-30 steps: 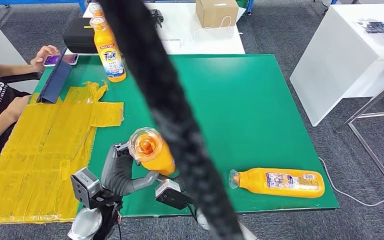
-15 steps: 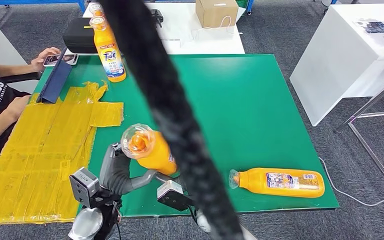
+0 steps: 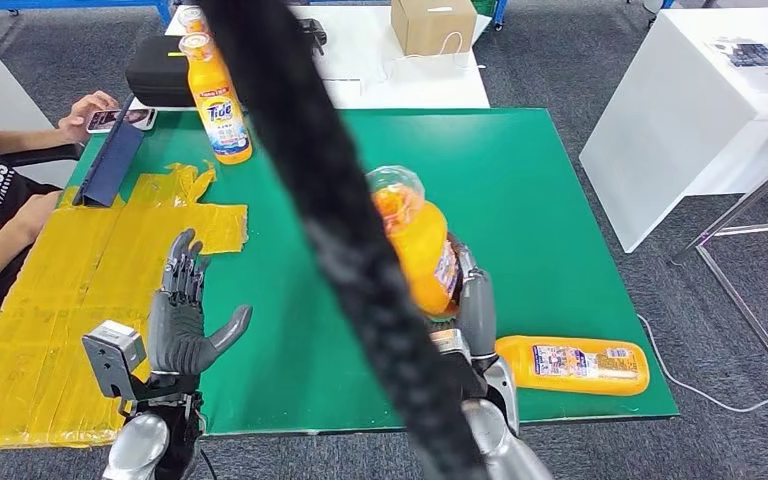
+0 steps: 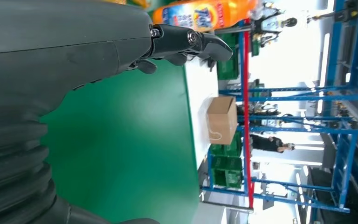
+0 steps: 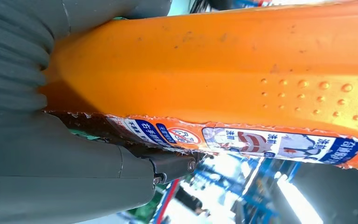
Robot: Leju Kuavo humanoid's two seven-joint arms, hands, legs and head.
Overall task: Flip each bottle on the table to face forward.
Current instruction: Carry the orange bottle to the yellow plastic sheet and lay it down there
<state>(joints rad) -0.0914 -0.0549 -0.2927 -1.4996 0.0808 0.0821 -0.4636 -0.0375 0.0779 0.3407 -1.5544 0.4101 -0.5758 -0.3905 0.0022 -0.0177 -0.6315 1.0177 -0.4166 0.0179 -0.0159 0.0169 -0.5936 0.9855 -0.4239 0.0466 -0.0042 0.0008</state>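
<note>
Gripped upright in right hand (image 3: 472, 318) for label turning: orange bottle (image 3: 415, 245) above tabletop (image 3: 520, 190); left hand (image 3: 182, 320) spread, empty.

Grey carpet floor (image 3: 560, 60) all around, a white table (image 3: 705, 110) off to the right, and another white table (image 3: 400, 70) behind with a cardboard box (image 3: 433, 24) on it. Blue metal shelving (image 4: 340, 140) further back, pretty bright light.

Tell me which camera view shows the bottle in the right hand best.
The head view: the held bottle shows upright from cap to base in the right hand, though a black cable crosses it. The right wrist view shows its orange side and label edge close up.
</note>
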